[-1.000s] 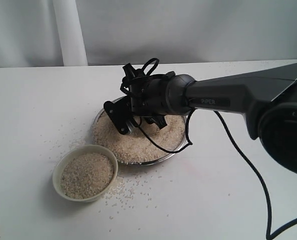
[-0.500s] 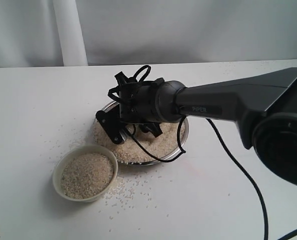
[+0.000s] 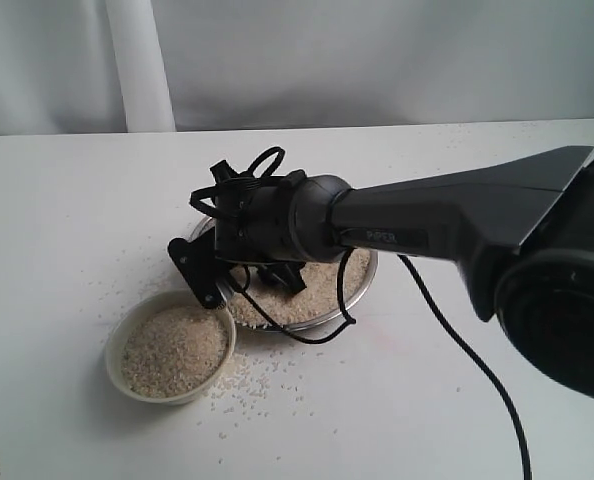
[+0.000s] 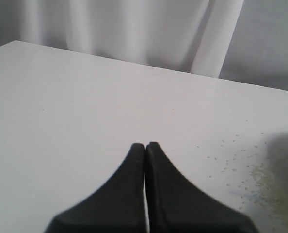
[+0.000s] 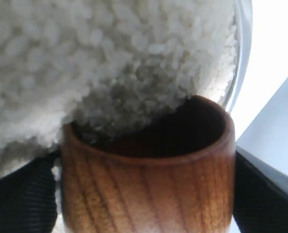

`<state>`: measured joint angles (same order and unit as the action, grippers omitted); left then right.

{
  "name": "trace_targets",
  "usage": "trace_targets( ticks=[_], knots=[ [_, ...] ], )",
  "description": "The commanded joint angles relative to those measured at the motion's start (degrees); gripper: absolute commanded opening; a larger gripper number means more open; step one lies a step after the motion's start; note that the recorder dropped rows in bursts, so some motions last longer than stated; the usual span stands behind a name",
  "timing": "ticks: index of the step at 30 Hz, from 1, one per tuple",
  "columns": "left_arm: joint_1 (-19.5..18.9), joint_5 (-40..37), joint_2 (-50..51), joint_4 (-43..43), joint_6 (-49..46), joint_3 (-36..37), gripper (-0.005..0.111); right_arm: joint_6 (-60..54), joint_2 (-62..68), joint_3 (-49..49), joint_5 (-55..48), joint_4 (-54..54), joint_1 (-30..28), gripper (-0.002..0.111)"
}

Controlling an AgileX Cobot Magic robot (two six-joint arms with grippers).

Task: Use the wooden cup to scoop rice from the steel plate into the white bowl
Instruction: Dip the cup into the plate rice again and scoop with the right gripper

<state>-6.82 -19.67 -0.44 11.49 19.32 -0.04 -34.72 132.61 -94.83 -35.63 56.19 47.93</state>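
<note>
The steel plate (image 3: 370, 262) holds a heap of rice (image 3: 312, 288). In front of it on the left stands the white bowl (image 3: 119, 338), filled with rice (image 3: 172, 350). My right gripper (image 3: 215, 274) hangs at the plate's left rim, just above the bowl's far edge. The right wrist view shows it shut on the wooden cup (image 5: 149, 187), a black finger (image 5: 18, 194) on each side. The cup's mouth lies against the rice (image 5: 86, 58), near the plate's rim (image 5: 244, 48). My left gripper (image 4: 145, 145) is shut and holds nothing above the bare table.
Loose grains (image 3: 262, 385) lie scattered on the white table around the bowl and in front of the plate. A black cable (image 3: 457, 340) trails from the right arm across the table. A white curtain hangs behind the table.
My right gripper with the cup has swept left across the plate, from the middle of the rice to the left rim beside the bowl.
</note>
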Motion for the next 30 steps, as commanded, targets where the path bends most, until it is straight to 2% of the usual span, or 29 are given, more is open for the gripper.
trace_targets(
  ticks=[1, 6, 17, 30],
  knots=[
    [0.08, 0.36, 0.44, -0.21, 0.13, 0.04, 0.0, -0.45, -2.33, -0.28, 0.36, -3.39, 0.63, 0.0],
    [0.08, 0.36, 0.44, -0.21, 0.13, 0.04, 0.0, -0.81, -2.81, -0.28, 0.61, -10.48, 0.63, 0.0],
    [0.08, 0.36, 0.44, -0.21, 0.13, 0.04, 0.0, -0.81, -2.81, -0.28, 3.59, -19.05, 0.32, 0.0],
    [0.08, 0.36, 0.44, -0.21, 0.13, 0.04, 0.0, 0.9, -2.81, -0.28, 3.62, -31.41, -2.81, 0.0]
  ],
)
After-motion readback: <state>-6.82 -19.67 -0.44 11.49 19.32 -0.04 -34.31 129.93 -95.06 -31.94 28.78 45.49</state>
